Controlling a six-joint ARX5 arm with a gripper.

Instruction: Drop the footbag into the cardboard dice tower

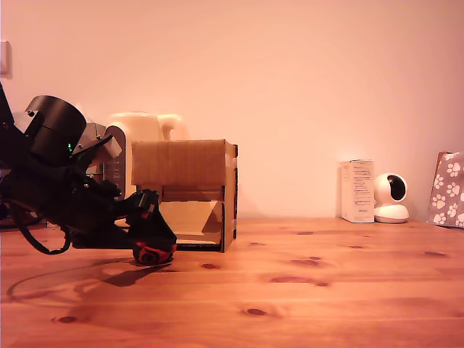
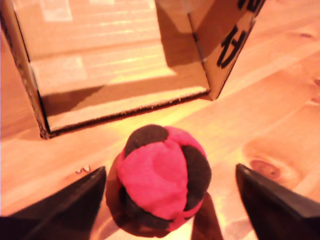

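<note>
The gripper [image 2: 170,200] is seen low in the wrist view with its jaws spread wide; a dark fingertip [image 2: 70,200] stands to each side of the footbag [image 2: 162,180], and a clear gap is left on both sides. Nothing is held. The footbag, red with black panels, rests on the wooden table [image 2: 280,125], between the fingers and untouched by them as far as can be made out.

In the exterior view the gripper [image 1: 154,246] is found in the lower left of the frame, tilted down to the tabletop, with the footbag [image 1: 153,254] beneath its tip. The cardboard dice tower [image 1: 185,192] stands just beside, left of centre, its front opening facing the camera and a slanted ramp visible inside.

Progress is judged early: the footbag has not been grasped, lifted or dropped in. The closing, the raising above the tower and the release all remain.

The jaw spacing is shown only by the wrist view; in the exterior view it is masked by the dark arm. The tower's height and its top edge are shown only by the exterior view. Whether the top is open cannot be told from either.
</note>
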